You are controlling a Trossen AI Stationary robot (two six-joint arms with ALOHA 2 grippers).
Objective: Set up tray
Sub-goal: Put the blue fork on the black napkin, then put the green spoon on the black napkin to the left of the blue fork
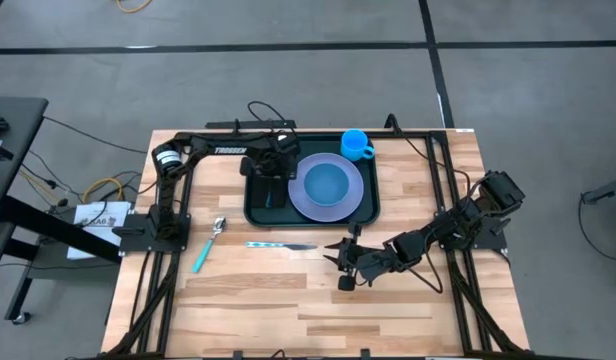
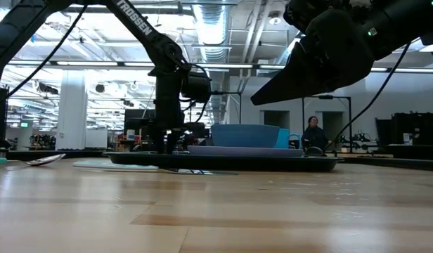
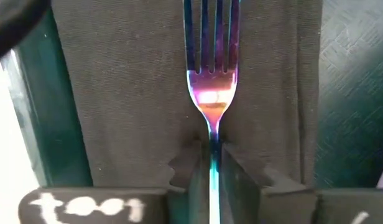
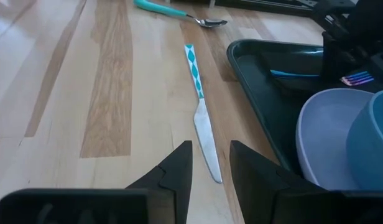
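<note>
The dark green tray lies mid-table and carries a lavender plate with a blue bowl on it. A dark grey napkin lies in the tray's left part. My left gripper hovers over the napkin, opening around an iridescent fork whose tines point to the far edge. My right gripper is open above the bare table, near the blade tip of a teal-handled knife. A teal-handled spoon lies left of the knife. A blue cup stands at the tray's far right corner. My left gripper is letting go of the fork's neck, just behind the head, from between its two fingers. The fingers come from above, pointing down, and lie across the fork. The fork sits level along the napkin, with its handle toward the near edge. Whether it rests on the napkin cannot be told.
The knife and spoon lie on the wood between the tray and the near edge. Black frame rails run along both table sides. Bare wood stretches toward the near edge. A person stands far back in the room.
</note>
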